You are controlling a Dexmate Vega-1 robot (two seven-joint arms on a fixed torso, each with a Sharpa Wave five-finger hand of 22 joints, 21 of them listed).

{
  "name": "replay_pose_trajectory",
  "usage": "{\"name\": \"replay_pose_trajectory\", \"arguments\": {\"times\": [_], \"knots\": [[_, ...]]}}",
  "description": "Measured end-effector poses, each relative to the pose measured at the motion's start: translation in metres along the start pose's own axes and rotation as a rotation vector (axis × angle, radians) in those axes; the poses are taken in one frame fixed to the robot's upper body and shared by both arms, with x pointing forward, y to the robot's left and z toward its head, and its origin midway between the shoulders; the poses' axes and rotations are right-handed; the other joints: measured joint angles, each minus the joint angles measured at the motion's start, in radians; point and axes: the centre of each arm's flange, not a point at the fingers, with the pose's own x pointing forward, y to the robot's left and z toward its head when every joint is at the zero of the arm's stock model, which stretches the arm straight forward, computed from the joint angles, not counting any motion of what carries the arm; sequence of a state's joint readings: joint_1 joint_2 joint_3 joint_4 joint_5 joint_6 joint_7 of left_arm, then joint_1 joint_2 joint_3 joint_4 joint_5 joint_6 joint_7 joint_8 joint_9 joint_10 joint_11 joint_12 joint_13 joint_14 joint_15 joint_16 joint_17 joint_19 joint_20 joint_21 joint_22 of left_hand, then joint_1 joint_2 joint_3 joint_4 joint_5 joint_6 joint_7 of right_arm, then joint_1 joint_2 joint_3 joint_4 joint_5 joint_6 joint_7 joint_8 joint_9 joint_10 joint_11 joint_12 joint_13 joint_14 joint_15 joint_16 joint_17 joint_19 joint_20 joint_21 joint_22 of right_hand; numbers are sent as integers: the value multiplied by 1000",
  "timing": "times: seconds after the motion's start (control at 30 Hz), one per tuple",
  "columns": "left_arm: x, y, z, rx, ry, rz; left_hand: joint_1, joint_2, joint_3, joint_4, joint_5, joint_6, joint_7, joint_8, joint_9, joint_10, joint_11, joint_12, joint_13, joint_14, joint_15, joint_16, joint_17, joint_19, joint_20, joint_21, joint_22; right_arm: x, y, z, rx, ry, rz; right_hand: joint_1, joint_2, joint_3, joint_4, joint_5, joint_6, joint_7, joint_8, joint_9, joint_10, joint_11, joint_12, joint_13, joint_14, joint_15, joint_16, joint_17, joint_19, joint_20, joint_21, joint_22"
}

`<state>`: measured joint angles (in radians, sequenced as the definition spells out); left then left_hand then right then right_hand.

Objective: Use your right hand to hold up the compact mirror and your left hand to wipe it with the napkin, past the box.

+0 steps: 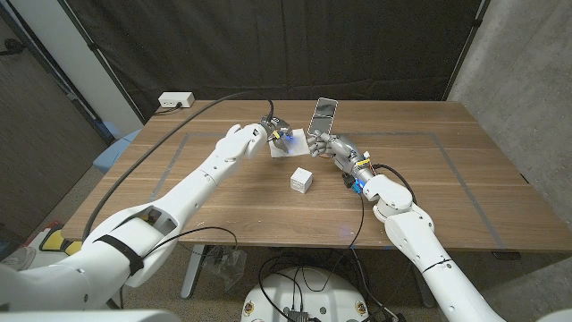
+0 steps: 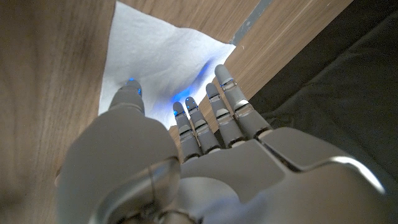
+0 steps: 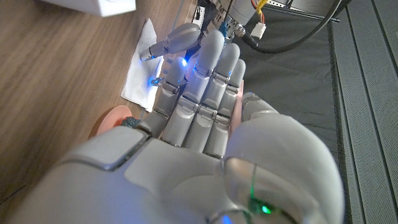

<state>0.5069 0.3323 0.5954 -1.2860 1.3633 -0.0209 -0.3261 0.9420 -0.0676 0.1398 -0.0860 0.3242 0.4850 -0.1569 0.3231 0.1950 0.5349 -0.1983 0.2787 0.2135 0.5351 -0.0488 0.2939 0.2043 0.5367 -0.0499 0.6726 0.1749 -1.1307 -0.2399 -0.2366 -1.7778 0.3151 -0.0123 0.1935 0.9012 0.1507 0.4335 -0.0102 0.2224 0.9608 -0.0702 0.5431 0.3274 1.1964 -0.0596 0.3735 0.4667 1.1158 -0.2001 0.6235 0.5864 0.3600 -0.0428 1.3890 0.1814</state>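
Left hand: the left hand [image 1: 271, 131] hangs over the white paper napkin [image 1: 289, 147], fingers spread and pointing down at the sheet; nothing is pinched between them in the left wrist view, so I read it as released, fingertips [image 2: 132, 93] at or just above the paper.
Right hand: the right hand [image 1: 338, 149] grips the round pink-based compact mirror [image 1: 323, 119] by its base, with the rectangular lid standing upright above the fingers.
Napkin: the sheet [image 2: 161, 59] lies flat on the wooden table [image 1: 447, 170], directly beneath the left hand and just beside the right hand's fingers [image 3: 205, 81]; its near corner lies next to the pink base [image 3: 112, 118].
Mirror from left hand: it stands just off to the left hand's inner side, its long axis vertical, the raised face well above the left fingertips.
Box: the small white cube box [image 1: 301, 181] sits nearer the robot than both hands, between the two forearms.
Nearer arm: the left hand is nearest the napkin.
Coming move, as a judgement: close on the napkin, lift, then carry it sideways to the mirror face.
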Motion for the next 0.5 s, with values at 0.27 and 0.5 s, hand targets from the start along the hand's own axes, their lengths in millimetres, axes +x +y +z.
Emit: {"name": "replay_pose_trajectory", "arguments": {"times": [0.27, 0.5], "knots": [[3, -8, 0, 0, 14, -44, 13, 13, 0, 0, -9, 17, 4, 0, 0, 10, -4, -5, -5, 17, 1, 0, 0, 12, -2, 4, 0, -2, -1, 1, -5, -1, -10, 2, 0, -1, 1, 4, 6, 4, 0, 0, 0, 0, -4, 0, 3, -6, -6, 5, 0, 0, 5, 0], [7, -10, -4, 7, 37, -106, 46, 47, 9, -8, -48, 127, 2, 21, -8, 119, -3, -1, -5, 123, -11, 8, 0, 50, -4, 7, 5, -3, 0, 2, -8, -5, -16, 2, 0, -1, 1, 5, 6, 4, -1, 0, 0, 0, -8, 0, 4, -6, -6, 5, 0, 0, 5, 0]]}}
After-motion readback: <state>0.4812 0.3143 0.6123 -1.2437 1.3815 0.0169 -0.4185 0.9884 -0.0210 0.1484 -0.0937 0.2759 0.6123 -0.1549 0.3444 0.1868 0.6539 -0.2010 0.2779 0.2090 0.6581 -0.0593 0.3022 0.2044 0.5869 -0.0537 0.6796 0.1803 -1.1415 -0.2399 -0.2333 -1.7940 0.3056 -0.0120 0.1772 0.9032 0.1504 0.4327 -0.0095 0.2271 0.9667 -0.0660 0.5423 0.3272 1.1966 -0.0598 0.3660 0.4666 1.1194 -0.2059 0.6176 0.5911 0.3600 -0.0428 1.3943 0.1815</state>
